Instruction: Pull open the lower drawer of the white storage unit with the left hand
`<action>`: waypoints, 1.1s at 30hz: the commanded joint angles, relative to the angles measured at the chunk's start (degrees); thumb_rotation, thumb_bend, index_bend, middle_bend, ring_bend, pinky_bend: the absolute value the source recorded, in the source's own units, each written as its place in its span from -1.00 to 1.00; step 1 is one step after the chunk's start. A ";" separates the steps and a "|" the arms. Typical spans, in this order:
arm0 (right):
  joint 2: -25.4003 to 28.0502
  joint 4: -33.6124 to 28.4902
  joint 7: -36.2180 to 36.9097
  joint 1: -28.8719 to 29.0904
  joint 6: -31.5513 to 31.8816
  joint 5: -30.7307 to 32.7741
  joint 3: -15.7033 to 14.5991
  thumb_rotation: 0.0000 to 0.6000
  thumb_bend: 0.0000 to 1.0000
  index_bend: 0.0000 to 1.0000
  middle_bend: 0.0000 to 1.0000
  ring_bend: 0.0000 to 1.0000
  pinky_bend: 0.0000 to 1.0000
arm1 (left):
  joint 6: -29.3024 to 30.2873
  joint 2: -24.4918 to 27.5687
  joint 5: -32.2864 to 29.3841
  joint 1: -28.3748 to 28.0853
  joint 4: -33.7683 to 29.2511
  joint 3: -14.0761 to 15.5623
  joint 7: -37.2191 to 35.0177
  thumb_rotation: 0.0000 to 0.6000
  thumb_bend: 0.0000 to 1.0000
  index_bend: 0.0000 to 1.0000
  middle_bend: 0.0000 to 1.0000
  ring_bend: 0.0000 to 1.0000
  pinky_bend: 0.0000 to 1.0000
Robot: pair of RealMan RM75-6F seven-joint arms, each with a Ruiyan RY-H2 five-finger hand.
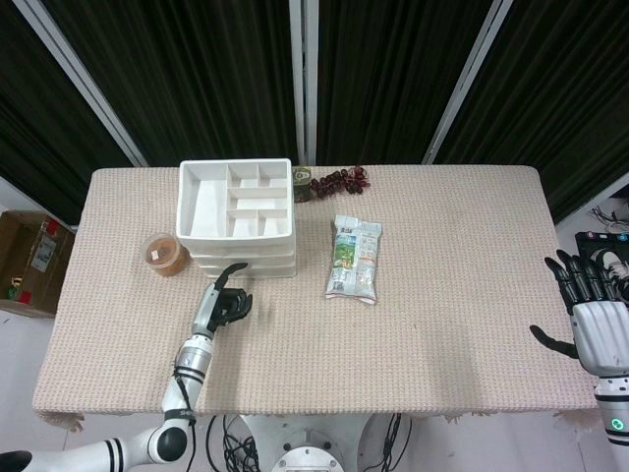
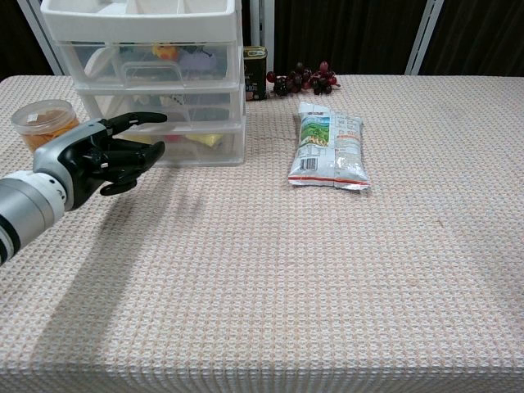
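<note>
the left hand is held empty, fingers curled and apart, just in front of the lower drawer of the white storage unit; contact cannot be judged. the drawer is seen closed, and the right hand is kept spread and empty at the table edge.

Black-fingered grey left hand hides part of clear lower drawer front of white plastic storage unit; contact unclear. Unit top cut by chest view edge.
</note>
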 commanded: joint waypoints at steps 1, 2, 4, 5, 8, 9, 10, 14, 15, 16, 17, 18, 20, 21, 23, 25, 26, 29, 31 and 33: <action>0.03 0.05 0.07 -0.12 0.14 0.10 -0.02 1.00 -0.88 -1.00 -0.94 -1.00 -1.00 | -1.31 -1.22 1.11 -0.23 1.60 -0.57 -3.31 1.00 -0.11 -0.67 0.58 0.80 1.00; 0.04 0.09 0.13 -0.18 0.18 0.17 -0.01 1.00 -0.88 -1.00 -0.94 -1.00 -1.00 | -1.61 -1.53 1.29 -0.35 2.03 -0.75 -4.21 1.00 -0.10 -0.67 0.58 0.80 1.00; 0.07 0.16 0.22 -0.27 0.22 0.37 -0.01 1.00 -0.88 -1.00 -0.94 -1.00 -1.00 | -2.29 -2.23 1.98 -0.69 3.14 -1.03 -6.22 1.00 -0.10 -0.67 0.58 0.80 1.00; 0.08 0.18 0.20 -0.29 0.22 0.42 0.00 1.00 -0.88 -1.00 -0.94 -1.00 -1.00 | -2.46 -2.55 2.30 -0.82 3.63 -1.12 -7.01 1.00 -0.10 -0.67 0.58 0.80 1.00; 0.10 0.23 0.14 -0.39 0.19 0.62 -0.05 1.00 -0.88 -1.00 -0.94 -1.00 -1.00 | -2.56 -3.66 3.75 -1.29 5.42 -1.11 -8.78 1.00 -0.09 -0.67 0.58 0.80 1.00; 0.10 0.26 0.15 -0.42 0.17 0.70 -0.06 1.00 -0.88 -1.00 -0.94 -1.00 -1.00 | -2.70 -4.02 4.30 -1.53 6.05 -1.08 -9.44 1.00 -0.09 -0.67 0.58 0.81 1.00; 0.09 0.29 0.16 -0.44 0.14 0.76 -0.07 1.00 -0.88 -1.00 -0.94 -1.00 -1.00 | -2.88 -4.23 4.61 -1.69 6.48 -1.07 -9.95 1.00 -0.09 -0.67 0.58 0.81 1.00; 0.05 0.48 0.26 -0.55 0.06 1.10 -0.08 1.00 -0.88 -1.00 -0.94 -1.00 -1.00 | -3.66 -4.95 5.53 -2.38 8.12 -1.23 -11.96 1.00 -0.09 -0.67 0.58 0.81 1.00; 0.02 0.56 0.31 -0.59 0.04 1.22 -0.08 1.00 -0.88 -1.00 -0.94 -1.00 -1.00 | -4.06 -5.04 5.82 -2.60 8.48 -1.32 -12.91 1.00 -0.09 -0.67 0.58 0.81 1.00; 0.00 0.63 0.34 -0.62 0.01 1.29 -0.09 1.00 -0.88 -1.00 -0.94 -1.00 -1.00 | -4.42 -5.04 6.02 -2.73 8.73 -1.38 -13.74 1.00 -0.09 -0.66 0.58 0.81 1.00; -0.02 0.69 0.38 -0.63 -0.01 1.36 -0.08 1.00 -0.88 -1.00 -0.94 -1.00 -1.00 | -4.68 -5.10 6.09 -2.85 9.02 -1.54 -14.48 1.00 -0.08 -0.65 0.58 0.81 1.00; -0.05 0.77 0.45 -0.63 -0.09 1.47 -0.08 1.00 -0.88 -1.00 -0.94 -1.00 -1.00 | -4.92 -5.22 6.20 -3.02 9.43 -1.73 -15.29 1.00 -0.08 -0.63 0.59 0.81 1.00; -0.10 0.86 0.50 -0.64 -0.18 1.58 -0.07 1.00 -0.88 -1.00 -0.94 -1.00 -1.00 | -5.24 -5.33 6.34 -3.27 10.03 -1.92 -16.12 1.00 -0.08 -0.60 0.59 0.81 1.00; -0.12 0.91 0.50 -0.64 -0.18 1.60 -0.07 1.00 -0.88 -1.00 -0.94 -1.00 -1.00 | -5.32 -5.37 6.38 -3.36 10.28 -1.98 -16.33 1.00 -0.08 -0.58 0.59 0.81 1.00; -0.14 1.00 0.48 -0.64 -0.22 1.65 -0.06 1.00 -0.88 -1.00 -0.94 -1.00 -1.00 | -5.61 -5.41 6.23 -3.58 10.77 -2.20 -16.77 1.00 -0.07 -0.52 0.60 0.81 1.00; -0.17 1.04 0.48 -0.65 -0.23 1.70 -0.04 1.00 -0.88 -1.00 -0.94 -1.00 -1.00 | -5.84 -5.36 5.97 -3.63 10.92 -2.35 -17.15 1.00 -0.07 -0.45 0.60 0.81 1.00; -0.16 1.03 0.47 -0.64 -0.28 1.73 -0.05 1.00 -0.88 -1.00 -0.94 -1.00 -1.00 | -5.95 -5.32 5.84 -3.64 10.95 -2.42 -17.35 1.00 -0.07 -0.42 0.60 0.81 1.00; -0.16 0.97 0.41 -0.61 -0.43 1.77 -0.07 1.00 -0.88 -1.00 -0.94 -1.00 -1.00 | -6.31 -5.04 5.69 -3.58 10.79 -2.50 -18.22 1.00 -0.07 -0.31 0.60 0.81 1.00; -0.18 0.89 0.27 -0.58 -0.50 1.76 -0.09 1.00 -0.88 -1.00 -0.94 -1.00 -1.00 | -6.28 -4.89 5.86 -3.51 10.75 -2.41 -18.56 1.00 -0.07 -0.24 0.60 0.81 1.00; -0.22 0.77 0.13 -0.58 -0.55 1.73 -0.15 1.00 -0.88 -1.00 -0.94 -1.00 -1.00 | -6.23 -4.69 6.28 -3.43 10.75 -2.15 -18.98 1.00 -0.05 -0.18 0.60 0.81 1.00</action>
